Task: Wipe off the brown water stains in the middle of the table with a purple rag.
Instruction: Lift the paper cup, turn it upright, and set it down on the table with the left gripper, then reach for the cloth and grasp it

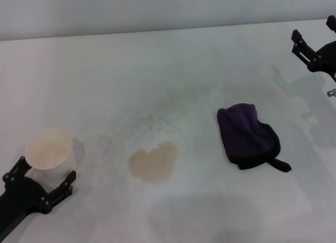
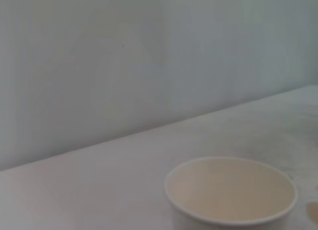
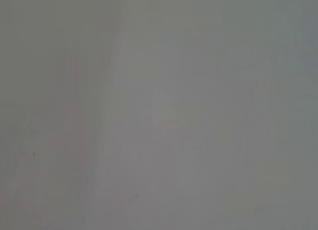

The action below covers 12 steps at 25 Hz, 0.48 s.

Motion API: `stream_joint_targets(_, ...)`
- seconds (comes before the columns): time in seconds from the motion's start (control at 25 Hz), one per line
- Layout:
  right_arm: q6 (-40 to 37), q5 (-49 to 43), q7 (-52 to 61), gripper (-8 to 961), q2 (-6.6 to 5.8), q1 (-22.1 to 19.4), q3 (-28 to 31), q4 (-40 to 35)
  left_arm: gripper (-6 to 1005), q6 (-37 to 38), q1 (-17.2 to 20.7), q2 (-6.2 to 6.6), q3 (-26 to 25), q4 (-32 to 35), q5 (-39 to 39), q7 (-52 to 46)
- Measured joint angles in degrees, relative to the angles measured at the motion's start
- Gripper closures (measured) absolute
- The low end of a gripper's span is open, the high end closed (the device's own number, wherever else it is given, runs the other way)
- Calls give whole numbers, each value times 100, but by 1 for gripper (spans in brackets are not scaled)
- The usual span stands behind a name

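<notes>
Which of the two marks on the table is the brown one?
The heart-shaped stain, nearer the robot; the speckled smudge behind it is faint grey.

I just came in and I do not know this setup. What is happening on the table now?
Nothing is being wiped yet. The stain sits untouched in the middle of the table, and the rag lies crumpled to its right, not held. The left gripper is at the near left, its open fingers on either side of a cup. The right gripper hangs at the far right edge, away from the rag.
</notes>
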Motion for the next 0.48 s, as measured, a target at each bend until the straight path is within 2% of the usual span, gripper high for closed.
stream_joint_targets(0.48, 0, 0, 0, 84, 0, 9, 10, 0, 107, 753, 526, -2, -5, -126, -400, 437)
